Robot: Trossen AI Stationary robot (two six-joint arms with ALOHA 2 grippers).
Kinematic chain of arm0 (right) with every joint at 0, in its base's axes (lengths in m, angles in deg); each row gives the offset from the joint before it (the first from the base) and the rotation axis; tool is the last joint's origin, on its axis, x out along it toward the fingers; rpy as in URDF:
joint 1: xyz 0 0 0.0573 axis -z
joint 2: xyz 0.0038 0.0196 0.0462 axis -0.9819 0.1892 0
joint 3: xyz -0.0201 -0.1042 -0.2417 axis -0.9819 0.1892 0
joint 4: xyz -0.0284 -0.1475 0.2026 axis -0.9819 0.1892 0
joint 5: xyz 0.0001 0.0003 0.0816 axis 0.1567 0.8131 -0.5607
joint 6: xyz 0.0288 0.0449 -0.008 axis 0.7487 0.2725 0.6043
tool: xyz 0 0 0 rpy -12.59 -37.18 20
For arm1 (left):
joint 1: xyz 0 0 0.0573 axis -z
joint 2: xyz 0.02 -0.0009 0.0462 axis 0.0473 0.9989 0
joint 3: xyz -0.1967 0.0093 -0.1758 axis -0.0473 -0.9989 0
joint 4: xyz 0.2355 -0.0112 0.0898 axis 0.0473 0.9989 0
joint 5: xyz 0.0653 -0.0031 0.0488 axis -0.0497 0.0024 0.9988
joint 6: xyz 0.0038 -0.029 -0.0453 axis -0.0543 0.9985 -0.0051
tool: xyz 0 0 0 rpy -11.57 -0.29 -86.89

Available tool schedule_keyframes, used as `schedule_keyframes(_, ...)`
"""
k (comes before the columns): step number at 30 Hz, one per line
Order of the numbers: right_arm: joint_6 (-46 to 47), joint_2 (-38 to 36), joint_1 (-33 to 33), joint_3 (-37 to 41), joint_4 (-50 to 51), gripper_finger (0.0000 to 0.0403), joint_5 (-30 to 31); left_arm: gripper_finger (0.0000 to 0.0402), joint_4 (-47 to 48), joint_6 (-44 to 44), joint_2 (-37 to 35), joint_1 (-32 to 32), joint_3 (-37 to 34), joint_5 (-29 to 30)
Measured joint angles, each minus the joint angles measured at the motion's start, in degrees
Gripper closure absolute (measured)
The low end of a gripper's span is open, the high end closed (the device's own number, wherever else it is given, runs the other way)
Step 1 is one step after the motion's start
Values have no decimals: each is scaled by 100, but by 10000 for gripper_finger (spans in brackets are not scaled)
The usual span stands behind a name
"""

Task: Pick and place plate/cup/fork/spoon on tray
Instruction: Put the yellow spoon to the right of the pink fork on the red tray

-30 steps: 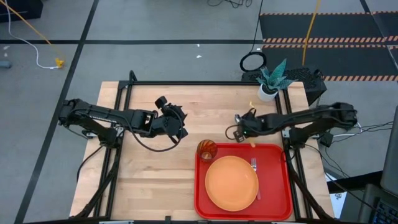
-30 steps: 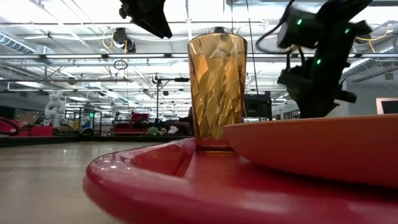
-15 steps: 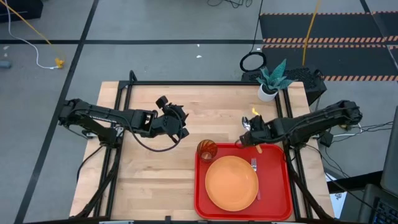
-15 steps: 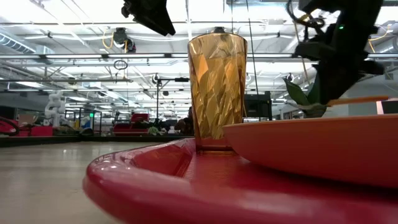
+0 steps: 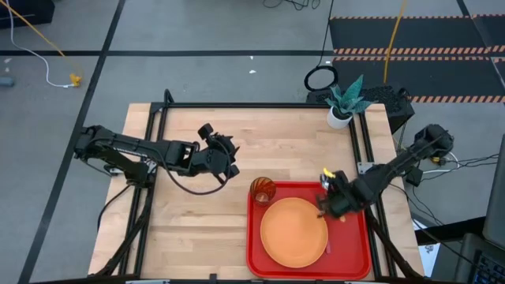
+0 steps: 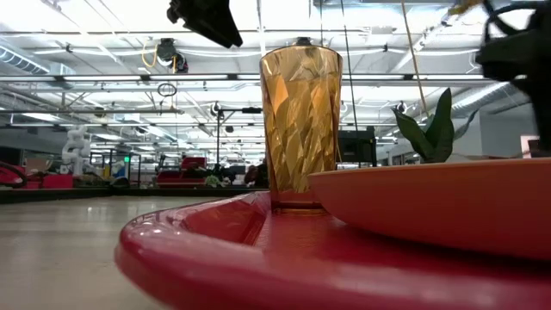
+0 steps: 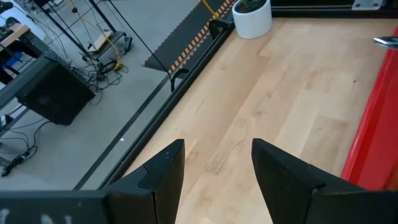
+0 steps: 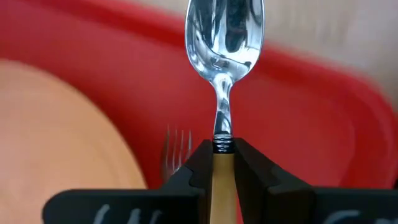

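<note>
Two arms: left gripper [image 5: 230, 162] hovers open over bare table [image 5: 197, 221].
Right gripper [image 5: 330, 199]: clamps orange-handled metal spoon [image 8: 225, 56] (above large red plastic tray [image 5: 353, 260], beside round orange plate [image 5: 293, 231]).

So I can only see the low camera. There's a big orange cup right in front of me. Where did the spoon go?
Observer: The right gripper has it, shut on the spoon by its orange handle.
Operator: Is it over the tray yet?
Observer: Yes. From above, that gripper hangs over the red tray, beside the right edge of the plate.
Operator: And the fork?
Observer: Its tines show on the tray just past the plate's rim, under the spoon.
Operator: What's the other arm doing?
Observer: The left gripper waits open over bare table, left of the cup.
</note>
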Motion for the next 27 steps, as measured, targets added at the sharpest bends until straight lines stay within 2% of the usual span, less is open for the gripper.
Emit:
schedule_keyframes(10,2054,659,-1672,0,-520,374,-544,211,-27,111,0,41,0,2)
schedule_keyframes(12,2222,817,-1868,0,-652,374,-594,211,-37,111,0,47,0,2)
schedule_keyframes(27,2211,1663,-2116,-4,-1207,374,-970,211,-95,154,0,50,0,4)
